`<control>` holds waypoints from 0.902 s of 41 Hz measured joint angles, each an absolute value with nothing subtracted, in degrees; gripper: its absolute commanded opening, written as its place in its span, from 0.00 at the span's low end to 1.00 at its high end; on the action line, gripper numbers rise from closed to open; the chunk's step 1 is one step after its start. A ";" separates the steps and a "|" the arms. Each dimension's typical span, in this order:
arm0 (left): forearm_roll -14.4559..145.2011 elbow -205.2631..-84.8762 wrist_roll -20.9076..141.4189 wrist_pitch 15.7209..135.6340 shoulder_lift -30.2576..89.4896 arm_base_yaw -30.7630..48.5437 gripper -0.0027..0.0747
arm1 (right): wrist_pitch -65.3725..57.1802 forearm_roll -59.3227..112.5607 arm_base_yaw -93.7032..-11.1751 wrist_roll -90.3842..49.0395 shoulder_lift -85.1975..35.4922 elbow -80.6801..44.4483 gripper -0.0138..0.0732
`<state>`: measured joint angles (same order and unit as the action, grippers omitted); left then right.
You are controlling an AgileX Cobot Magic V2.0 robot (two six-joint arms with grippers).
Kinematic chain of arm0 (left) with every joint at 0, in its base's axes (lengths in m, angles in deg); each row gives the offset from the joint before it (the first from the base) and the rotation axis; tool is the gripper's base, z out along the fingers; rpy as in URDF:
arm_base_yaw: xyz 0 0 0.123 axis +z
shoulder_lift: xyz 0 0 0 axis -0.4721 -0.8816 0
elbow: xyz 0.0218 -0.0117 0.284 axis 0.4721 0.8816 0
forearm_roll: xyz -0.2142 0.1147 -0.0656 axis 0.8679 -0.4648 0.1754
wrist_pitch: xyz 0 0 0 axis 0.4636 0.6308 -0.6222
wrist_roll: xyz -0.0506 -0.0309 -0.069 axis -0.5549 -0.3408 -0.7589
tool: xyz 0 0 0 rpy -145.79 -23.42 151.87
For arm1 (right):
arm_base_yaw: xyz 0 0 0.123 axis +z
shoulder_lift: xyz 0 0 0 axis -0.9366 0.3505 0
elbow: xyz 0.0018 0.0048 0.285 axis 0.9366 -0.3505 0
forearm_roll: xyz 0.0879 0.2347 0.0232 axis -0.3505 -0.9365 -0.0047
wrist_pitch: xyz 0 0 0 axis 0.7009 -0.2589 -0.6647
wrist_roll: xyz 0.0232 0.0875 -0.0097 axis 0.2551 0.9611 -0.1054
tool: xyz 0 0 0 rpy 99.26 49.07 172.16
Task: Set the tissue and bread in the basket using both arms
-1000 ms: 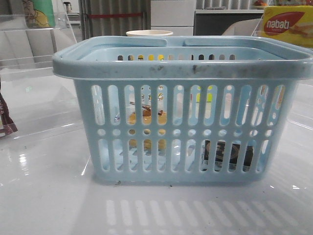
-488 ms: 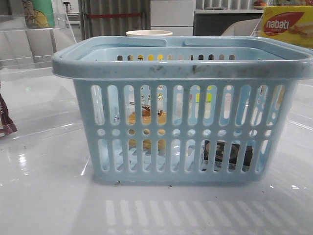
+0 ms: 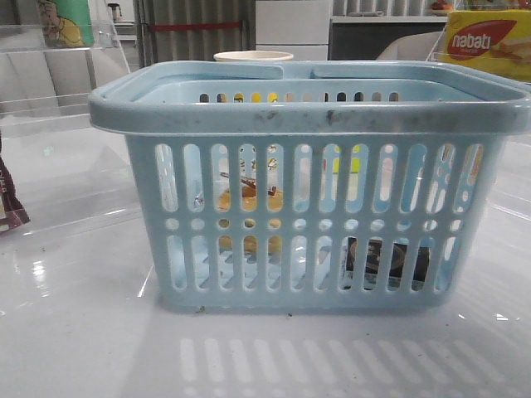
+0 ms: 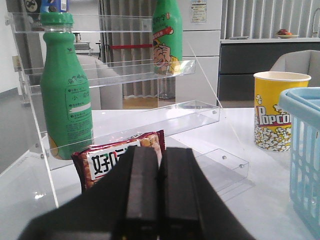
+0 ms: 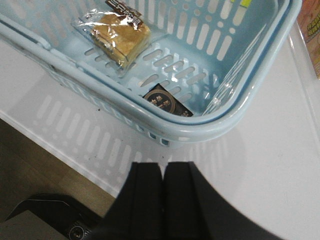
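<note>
Bread (image 5: 118, 36) and tissue (image 5: 165, 102) both look to be sitting inside the basket (image 3: 307, 116) already, so my read is the job's basically done and what's left is parking the arms cleanly.

Going left to right across the front view: a dark maroon snack bag (image 3: 10, 203) pokes in at the far left edge, then the clear acrylic shelf (image 3: 75, 91) behind it. The basket fills the middle. Through its slots you can make out the golden bread on the floor toward the left half, and the dark tissue packet low down toward the right. A popcorn cup (image 3: 253, 56) peeks over the back rim, and a yellow-red nabati box (image 3: 485, 46) sits at upper right.

Left gripper (image 4: 159, 195): fingers pressed flat together, nothing between them. It's out beside the basket, facing the shelf with the green bottle (image 4: 65, 100) and the snack bag just in front.

Right gripper (image 5: 162, 200): same deal, fingers together, holding nothing, hanging outside the basket's near corner, above the table (image 5: 280, 140).

If I were driving this, I'd pull both arms straight back and away, keeping the left one off that bag and shelf, and the right one clear of the rim so nothing nudges the basket or tips it.
</note>
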<state>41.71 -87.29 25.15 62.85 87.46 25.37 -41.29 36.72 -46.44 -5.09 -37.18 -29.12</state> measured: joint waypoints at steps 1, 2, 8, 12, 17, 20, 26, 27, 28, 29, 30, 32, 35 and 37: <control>41.71 -87.29 25.15 62.85 87.46 25.37 0.15 | -41.29 36.72 -46.44 -5.09 -37.18 -29.12 0.19; 41.71 -87.29 25.15 62.85 87.46 25.37 0.15 | -41.29 36.72 -46.44 -5.09 -37.18 -29.12 0.19; 41.71 -87.29 25.15 62.85 87.46 25.37 0.15 | -41.29 36.72 -46.44 -5.09 -37.18 -29.12 0.19; 41.71 -87.29 25.15 62.85 87.46 25.37 0.15 | -41.29 36.72 -46.44 -5.09 -37.18 -29.12 0.19; 41.71 -87.29 25.15 62.85 87.46 25.37 0.15 | -41.29 36.72 -46.44 -5.09 -37.18 -29.12 0.19; 41.71 -87.29 25.15 62.85 87.46 25.37 0.15 | -41.29 36.72 -46.44 -5.09 -37.18 -29.12 0.19; 41.71 -87.29 25.15 62.85 87.46 25.37 0.15 | -41.29 36.72 -46.44 -5.09 -37.18 -29.12 0.19; 41.71 -87.29 25.15 62.85 87.46 25.37 0.15 | -41.29 36.72 -46.44 -5.09 -37.18 -29.12 0.19; 41.71 -87.29 25.15 62.85 87.46 25.37 0.15 | -41.29 36.72 -46.44 -5.09 -37.18 -29.12 0.19; 41.71 -87.29 25.15 62.85 87.46 25.37 0.15 | -41.29 36.72 -46.44 -5.09 -37.18 -29.12 0.19; 41.71 -87.29 25.15 62.85 87.46 25.37 0.15 | -41.29 36.72 -46.44 -5.09 -37.18 -29.12 0.19; 41.71 -87.29 25.15 62.85 87.46 25.37 0.15 | -41.29 36.72 -46.44 -5.09 -37.27 -29.12 0.19; 41.71 -87.29 25.15 62.85 87.46 25.37 0.15 | -41.19 36.72 -46.57 -5.09 -37.91 -29.68 0.19; 41.71 -87.29 25.15 62.85 87.46 25.37 0.15 | -40.96 36.72 -47.21 -5.09 -39.13 -30.49 0.19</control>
